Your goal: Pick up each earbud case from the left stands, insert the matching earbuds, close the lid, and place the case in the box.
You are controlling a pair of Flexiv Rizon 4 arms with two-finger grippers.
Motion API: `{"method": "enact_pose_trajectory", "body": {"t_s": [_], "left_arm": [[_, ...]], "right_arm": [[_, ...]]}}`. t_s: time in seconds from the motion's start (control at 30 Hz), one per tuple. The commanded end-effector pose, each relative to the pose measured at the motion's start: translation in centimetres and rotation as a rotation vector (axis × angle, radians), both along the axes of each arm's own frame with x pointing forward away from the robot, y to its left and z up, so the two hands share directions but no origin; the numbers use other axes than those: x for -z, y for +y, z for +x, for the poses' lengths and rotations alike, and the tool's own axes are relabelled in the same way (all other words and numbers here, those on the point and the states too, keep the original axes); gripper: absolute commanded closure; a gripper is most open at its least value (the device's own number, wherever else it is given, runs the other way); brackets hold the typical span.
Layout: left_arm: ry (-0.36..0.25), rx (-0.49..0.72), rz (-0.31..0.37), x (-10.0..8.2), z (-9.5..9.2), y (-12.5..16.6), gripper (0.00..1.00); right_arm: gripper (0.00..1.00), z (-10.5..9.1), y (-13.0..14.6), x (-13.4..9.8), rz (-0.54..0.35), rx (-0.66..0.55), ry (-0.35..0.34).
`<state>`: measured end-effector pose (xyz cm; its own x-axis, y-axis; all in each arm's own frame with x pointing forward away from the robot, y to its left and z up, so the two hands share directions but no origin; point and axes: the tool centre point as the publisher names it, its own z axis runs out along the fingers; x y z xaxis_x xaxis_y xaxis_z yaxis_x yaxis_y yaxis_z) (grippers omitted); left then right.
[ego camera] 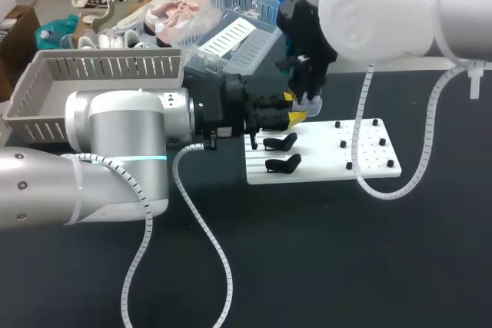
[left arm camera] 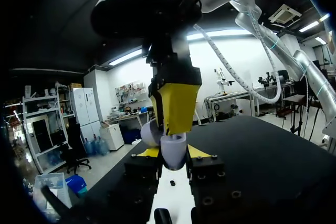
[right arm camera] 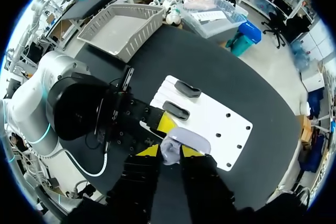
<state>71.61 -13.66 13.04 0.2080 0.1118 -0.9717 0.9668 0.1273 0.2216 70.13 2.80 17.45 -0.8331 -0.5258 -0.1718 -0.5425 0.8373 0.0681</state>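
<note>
White earbud case (left arm camera: 173, 153) | gripped between left jaws | seemingly right jaws too

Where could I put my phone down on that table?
The wide black table in front of the white board is bare. The board's right half holds only small pegs. It is crowded at the board's left end, where the left gripper and right gripper meet at the earbud case near the black stands.
</note>
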Motion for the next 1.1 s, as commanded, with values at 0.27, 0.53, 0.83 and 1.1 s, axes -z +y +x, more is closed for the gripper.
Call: {"method": "enact_pose_trajectory", "body": {"t_s": [0.27, 0.53, 0.83, 1.1], "left_arm": [[-0.003, -0.003, -0.003, 0.1, 0.0, 0.0, 1.00], [-0.003, -0.003, -0.003, 0.1, 0.0, 0.0, 1.00], [-0.003, -0.003, -0.003, 0.1, 0.0, 0.0, 1.00], [-0.003, -0.003, -0.003, 0.1, 0.0, 0.0, 1.00]], "right_arm": [[0.79, 0.1, 0.1, -0.2, 0.000, 0.000, 0.001], [0.75, -0.3, -0.1, -0.7, 0.000, 0.016, -0.007], [0.77, 0.4, -0.6, -2.0, 0.009, 0.043, -0.047], [0.79, 3.4, -1.1, -2.8, 0.025, 0.107, -0.087]]}}
